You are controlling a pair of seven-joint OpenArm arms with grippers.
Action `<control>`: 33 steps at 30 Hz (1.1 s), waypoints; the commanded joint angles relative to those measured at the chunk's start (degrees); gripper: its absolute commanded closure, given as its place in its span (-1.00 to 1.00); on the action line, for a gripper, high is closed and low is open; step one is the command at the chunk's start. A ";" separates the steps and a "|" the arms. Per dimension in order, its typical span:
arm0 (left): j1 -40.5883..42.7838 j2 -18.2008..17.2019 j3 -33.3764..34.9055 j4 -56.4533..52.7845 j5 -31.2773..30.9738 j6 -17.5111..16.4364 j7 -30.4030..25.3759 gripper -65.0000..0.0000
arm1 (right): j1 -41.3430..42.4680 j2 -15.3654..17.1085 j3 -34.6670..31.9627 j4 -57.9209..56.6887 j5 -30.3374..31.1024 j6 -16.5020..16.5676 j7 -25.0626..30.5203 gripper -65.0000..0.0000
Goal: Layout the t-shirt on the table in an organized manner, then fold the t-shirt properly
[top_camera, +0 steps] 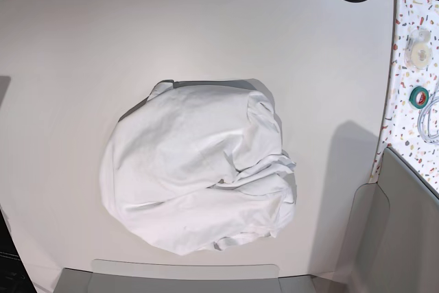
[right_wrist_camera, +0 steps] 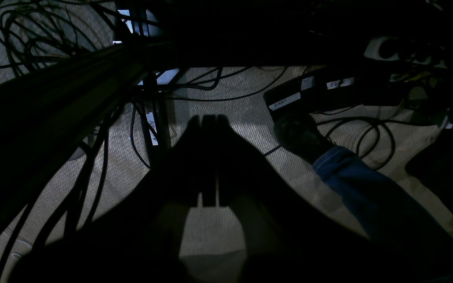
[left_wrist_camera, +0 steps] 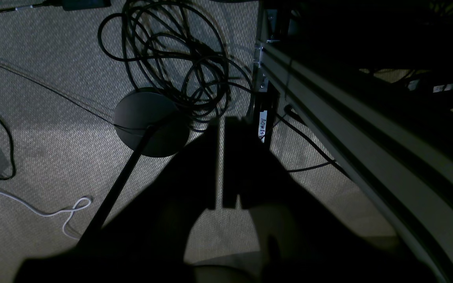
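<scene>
The white t-shirt [top_camera: 195,169] lies in a crumpled, rounded heap at the middle of the off-white table [top_camera: 68,46], with folds bunched on its right side. Neither arm shows in the base view. Both wrist cameras look down at carpeted floor below the table. My left gripper [left_wrist_camera: 223,122] is a dark silhouette with its fingers pressed together, holding nothing. In the right wrist view my right gripper [right_wrist_camera: 209,118] is likewise shut and empty. The shirt appears in neither wrist view.
A speckled panel [top_camera: 415,121] with tape rolls [top_camera: 418,97] borders the table's right side. Grey flat pieces sit at the front edge [top_camera: 185,276] and front right [top_camera: 405,238]. On the floor are tangled cables [left_wrist_camera: 171,59], a round stand base [left_wrist_camera: 151,122], a frame rail [left_wrist_camera: 348,118] and a jeans leg [right_wrist_camera: 352,177].
</scene>
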 commanded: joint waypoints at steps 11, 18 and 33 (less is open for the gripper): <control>0.46 0.36 -0.20 0.21 0.03 -0.30 0.50 1.00 | -3.34 -0.15 -0.08 3.43 0.25 -0.36 0.17 1.00; 2.22 0.54 -0.56 0.74 -0.06 -0.30 0.50 1.00 | -7.91 -0.15 -0.17 8.09 -0.01 -0.45 0.08 1.00; 23.93 0.19 -0.64 28.87 -0.23 -0.30 0.50 1.00 | -27.26 3.81 -7.99 36.31 -2.82 -0.80 0.17 1.00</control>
